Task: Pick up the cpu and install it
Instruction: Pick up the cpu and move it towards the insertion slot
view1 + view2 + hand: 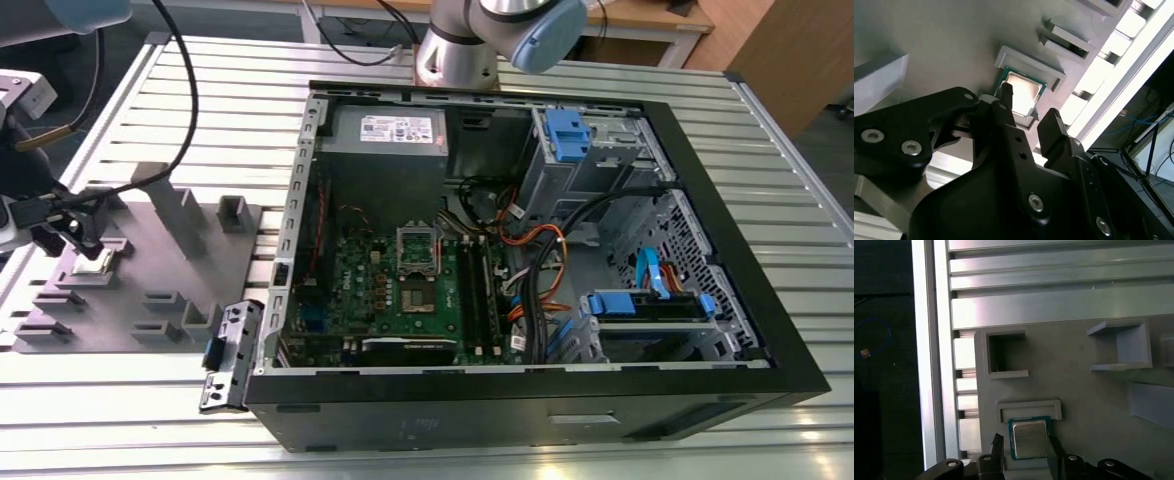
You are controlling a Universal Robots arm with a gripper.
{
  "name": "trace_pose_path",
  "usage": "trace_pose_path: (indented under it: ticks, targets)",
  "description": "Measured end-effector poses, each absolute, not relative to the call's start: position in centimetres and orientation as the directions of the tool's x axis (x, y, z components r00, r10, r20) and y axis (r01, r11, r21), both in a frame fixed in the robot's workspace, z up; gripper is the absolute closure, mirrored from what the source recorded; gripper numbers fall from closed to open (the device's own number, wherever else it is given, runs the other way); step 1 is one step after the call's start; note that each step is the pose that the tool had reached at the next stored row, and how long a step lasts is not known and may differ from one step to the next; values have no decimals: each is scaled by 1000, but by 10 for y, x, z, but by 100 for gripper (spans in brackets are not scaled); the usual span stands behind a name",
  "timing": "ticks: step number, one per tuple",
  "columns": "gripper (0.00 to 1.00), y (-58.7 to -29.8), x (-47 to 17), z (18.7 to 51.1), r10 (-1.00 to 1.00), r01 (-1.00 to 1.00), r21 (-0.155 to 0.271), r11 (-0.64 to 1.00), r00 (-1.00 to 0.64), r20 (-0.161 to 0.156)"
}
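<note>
The cpu [1029, 439] is a small flat square with a shiny silver top, lying in a shallow pocket of the grey tray [1089, 405]. In both wrist views my gripper [1026, 444] is open, its black fingers [997, 442] standing on either side of the chip, close to its edges. The second wrist view shows the cpu [1023, 92] just beyond the fingertips of the gripper [1029, 107]. In the exterior view the gripper [74, 238] hangs over the tray [160, 285] at that view's left, with the cpu [96, 263] right below it. The motherboard socket [418, 297] lies inside the case.
An open computer case [534, 395] fills the middle and the exterior view's right, holding the motherboard, cables and blue drive brackets. Grey blocks [180, 210] rise from the tray. Everything rests on a slatted aluminium table [200, 110]. The arm's base [461, 55] stands behind the case.
</note>
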State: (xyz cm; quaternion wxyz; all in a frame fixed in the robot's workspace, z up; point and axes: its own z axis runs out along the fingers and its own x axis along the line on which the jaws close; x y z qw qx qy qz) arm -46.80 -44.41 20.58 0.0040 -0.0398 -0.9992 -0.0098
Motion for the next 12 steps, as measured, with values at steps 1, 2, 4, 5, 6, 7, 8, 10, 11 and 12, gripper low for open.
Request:
trace_pose_path:
  ticks: [1,2,4,5,6,7,8,10,11,12]
  targets:
    - [53,-444,-468,206,73,73,20,997,-997,-1]
    - [53,-444,-468,205,66,66,21,998,-998,-11]
    - [53,-444,-468,205,63,63,21,998,-998,-15]
    - [53,-444,-468,205,63,63,21,998,-998,-15]
    - [53,-444,-468,205,63,63,21,998,-998,-15]
    - [53,-444,-468,205,63,62,21,998,-998,-15]
    - [53,-444,-468,205,63,63,21,998,-998,-15]
    - [53,-445,-468,205,63,63,21,998,-998,-14]
    - [52,-445,-468,205,63,63,21,998,-998,-15]
    - [52,-445,-468,205,63,63,21,998,-998,-15]
